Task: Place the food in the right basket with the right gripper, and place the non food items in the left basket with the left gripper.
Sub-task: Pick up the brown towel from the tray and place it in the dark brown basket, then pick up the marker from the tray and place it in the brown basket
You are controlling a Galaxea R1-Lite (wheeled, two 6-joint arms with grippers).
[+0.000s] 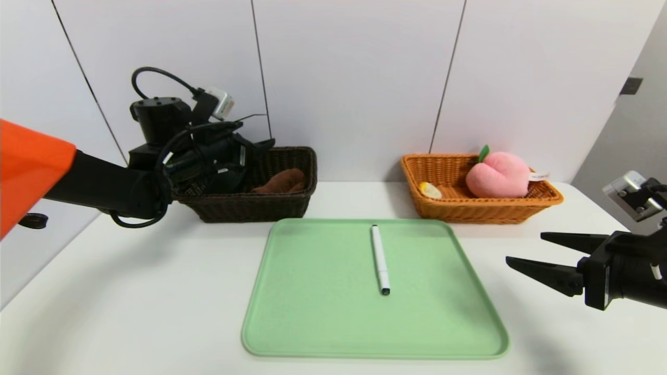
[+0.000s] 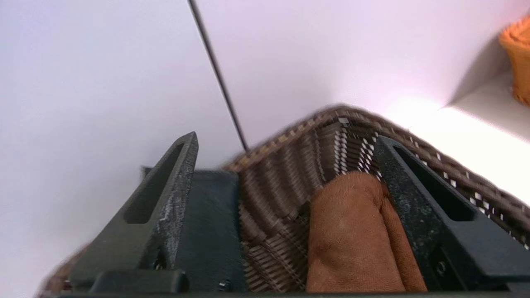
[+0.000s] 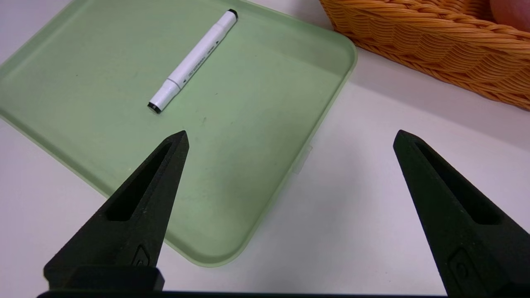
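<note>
Dark brown wicker basket on the white tabletop, left side, near the wall. Inside: brown cloth bundle and black pouch, side by side. Left tool above this basket, fingers well apart, one to either side of the bundle; nothing clamped between them.

Orange-tan wicker basket on the right side, also near the wall. Holds the pink plush peach, green leaf up, white tag toward the basket's right end; small orange-and-white piece at the left end.

Pale green tray in front of and between the baskets. White marker, black-tipped at both ends, lies alone on it. Right tool off the tray's right side, fingers spread wide, grasp vacant.
</note>
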